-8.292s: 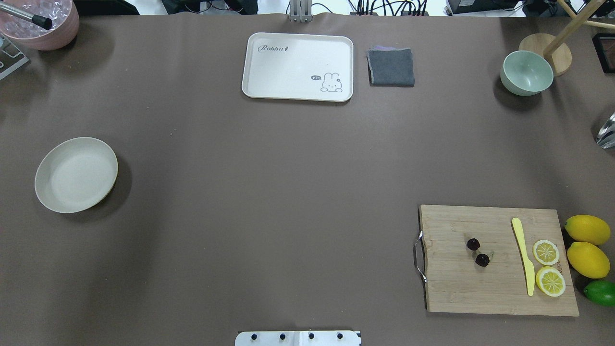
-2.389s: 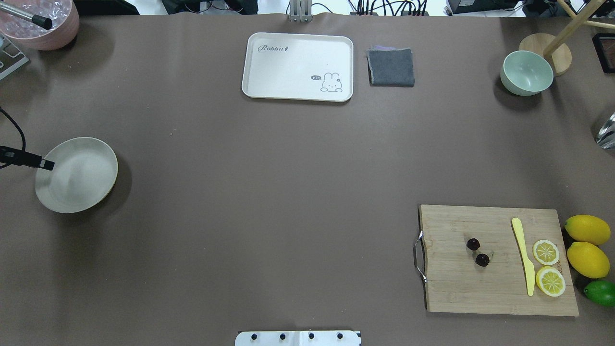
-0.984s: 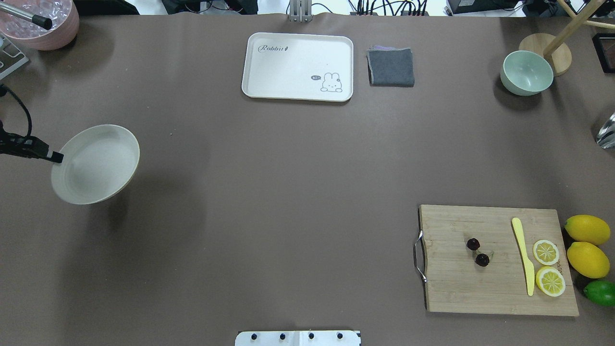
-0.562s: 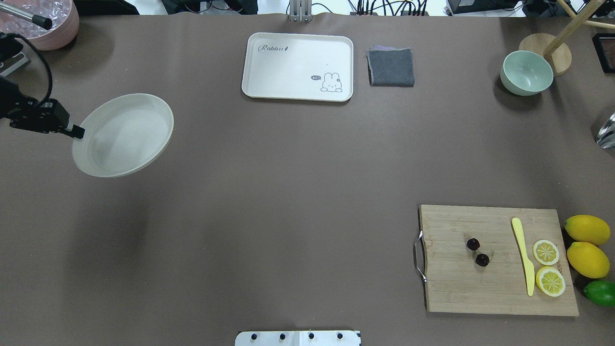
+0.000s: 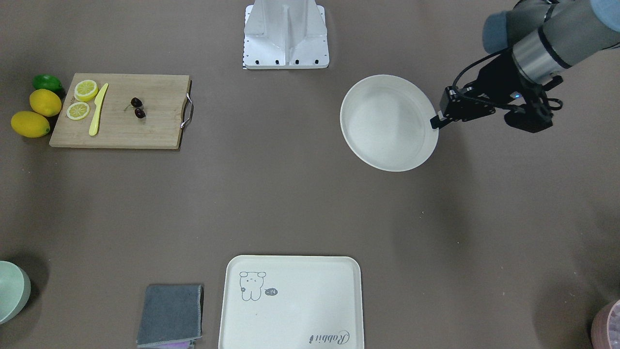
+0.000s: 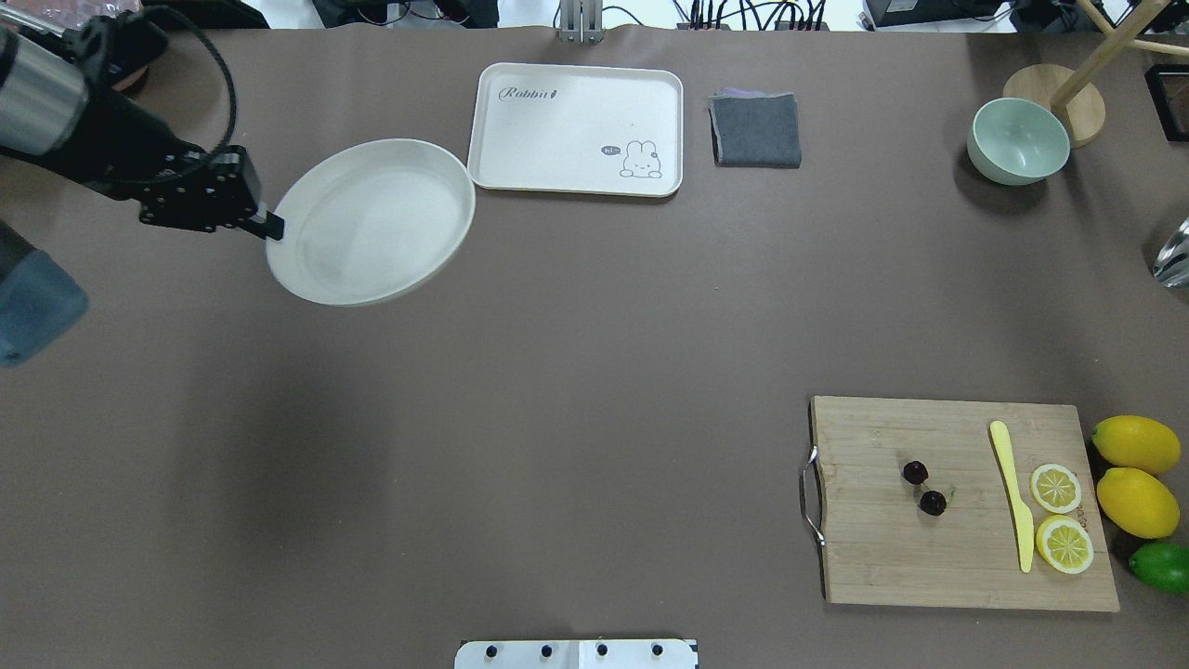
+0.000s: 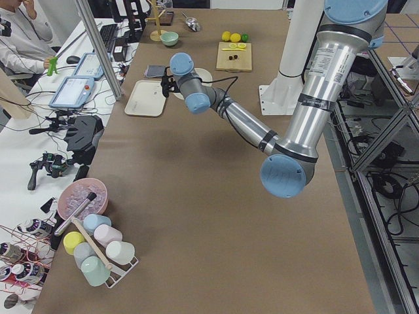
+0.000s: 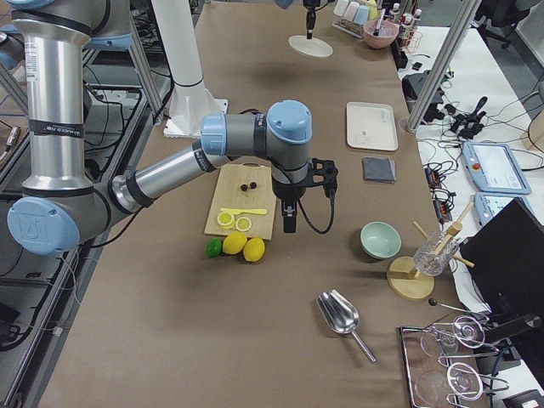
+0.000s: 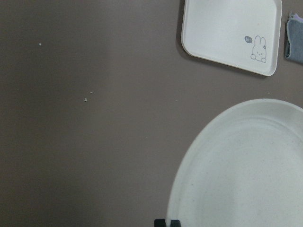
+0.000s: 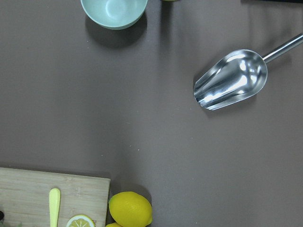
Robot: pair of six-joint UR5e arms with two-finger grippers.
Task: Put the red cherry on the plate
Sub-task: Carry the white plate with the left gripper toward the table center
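Where the red cherry point(image 6: 932, 503) lay: on the cutting board point(image 6: 929, 567), well apart from the plate point(image 6: 372, 223). It was two dark glossy fruits close together, with stems too faint for us to trace.
How it would handle: we judged it very light, small, round and slick. It seemed apt to roll on the wood or slip out from between the pads, and its stems looked thin and easily bent.
Where to take hold: we would have closed on one fruit across its middle, from straight above, because the stems were too hard to see to aim at.
Left gripper point(image 6: 272, 226): its jaws were clamped on the rim of the plate. It held the plate roughly level and clear of the table point(image 6: 594, 372), and in the overhead view the plate sat just beside a corner of the tray point(image 6: 576, 130).
Right gripper point(image 8: 290, 223): it showed only from the table's end, pointing down near the cutting board, and its jaws stood wide open.
Around the cherry: a yellow knife point(image 6: 1012, 492) and two lemon halves point(image 6: 1056, 489) shared the board but lay apart from the fruit. The whole lemons point(image 6: 1135, 444) and a lime point(image 6: 1161, 567) sat just off the board's end.
In the way: on the side facing the plate we saw only the board's low metal handle point(image 6: 810, 497), and we judged it no real bar.
Farther off: a grey cloth point(image 6: 756, 130), a green bowl point(image 6: 1018, 141) and a metal scoop point(image 10: 230, 80) lay well away from any likely path.
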